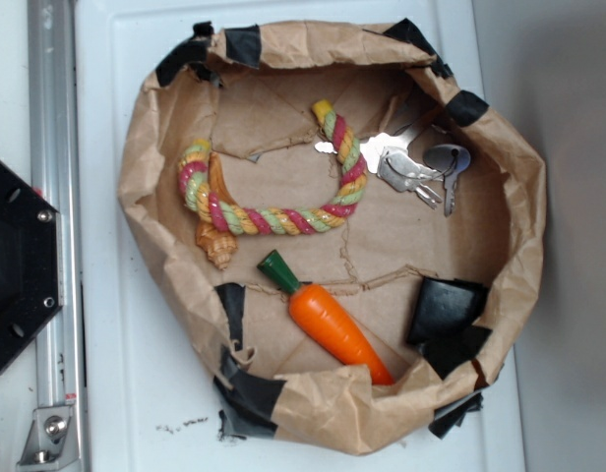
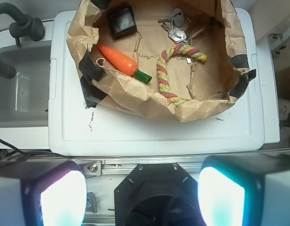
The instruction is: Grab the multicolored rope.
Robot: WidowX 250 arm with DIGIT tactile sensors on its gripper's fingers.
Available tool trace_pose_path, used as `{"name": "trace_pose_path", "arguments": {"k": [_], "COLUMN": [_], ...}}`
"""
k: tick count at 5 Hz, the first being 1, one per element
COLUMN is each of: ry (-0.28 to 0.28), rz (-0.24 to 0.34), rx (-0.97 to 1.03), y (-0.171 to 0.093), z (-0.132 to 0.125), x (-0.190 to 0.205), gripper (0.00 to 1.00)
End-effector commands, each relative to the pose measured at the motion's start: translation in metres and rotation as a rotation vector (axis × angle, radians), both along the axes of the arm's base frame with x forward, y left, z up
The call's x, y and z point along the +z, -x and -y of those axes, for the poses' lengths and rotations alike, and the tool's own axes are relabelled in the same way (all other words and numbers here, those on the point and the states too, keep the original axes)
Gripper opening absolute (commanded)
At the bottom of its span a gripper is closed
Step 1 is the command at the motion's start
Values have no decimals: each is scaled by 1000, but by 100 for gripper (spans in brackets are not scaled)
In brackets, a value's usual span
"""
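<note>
The tool (image 2: 142,197) hangs wide open at the bottom of the wrist view, its two fingers (image 2: 60,197) glowing pale at either side with nothing between them. It is well back from the paper bowl (image 2: 135,94), out over the black base (image 2: 157,193) and the metal rail (image 1: 49,197).

Past the rail lies the white counter (image 2: 149,134), smooth plastic with a raised rim. On it sits one bowl of crumpled brown paper, its torn edge patched with black tape.

Inside, one multicolored rope (image 1: 273,216): thick twisted strands of pink-red, yellow and pale green, bent in a wide U across the middle of the bowl floor. One end curls against the paper wall, over a brown shell (image 1: 216,231) with a ridged tip; the other end reaches up beside a bunch of silver keys (image 1: 411,167), metal and shiny, too bunched to count.

Just below the rope, apart from it, lies one orange carrot (image 1: 328,320), glossy, tapered, with a green top. One black square block (image 1: 446,310) leans in the corner near the carrot's tip.
</note>
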State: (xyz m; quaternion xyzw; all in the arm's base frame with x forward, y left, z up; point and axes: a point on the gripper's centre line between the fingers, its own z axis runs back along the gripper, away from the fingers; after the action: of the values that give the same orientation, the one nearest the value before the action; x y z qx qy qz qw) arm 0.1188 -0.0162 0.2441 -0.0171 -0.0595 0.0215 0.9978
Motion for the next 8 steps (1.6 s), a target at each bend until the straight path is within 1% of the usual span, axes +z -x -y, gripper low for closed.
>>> {"name": "trace_pose_path", "arguments": {"k": [1, 2, 3, 4, 5, 6, 7, 8], "ry": [0, -11, 65, 136, 143, 114, 66, 23], "rz": [0, 181, 339, 304, 204, 133, 94, 62], "rx": [0, 169, 390, 525, 618, 639, 581, 473], "y": [0, -50, -100, -127, -135, -134, -143, -154], "z": [0, -5, -25, -45, -67, -84, -79, -70], "x": [0, -18, -37, -69, -111, -145, -171, -193], "gripper": [100, 100, 100, 100, 100, 100, 100, 100]}}
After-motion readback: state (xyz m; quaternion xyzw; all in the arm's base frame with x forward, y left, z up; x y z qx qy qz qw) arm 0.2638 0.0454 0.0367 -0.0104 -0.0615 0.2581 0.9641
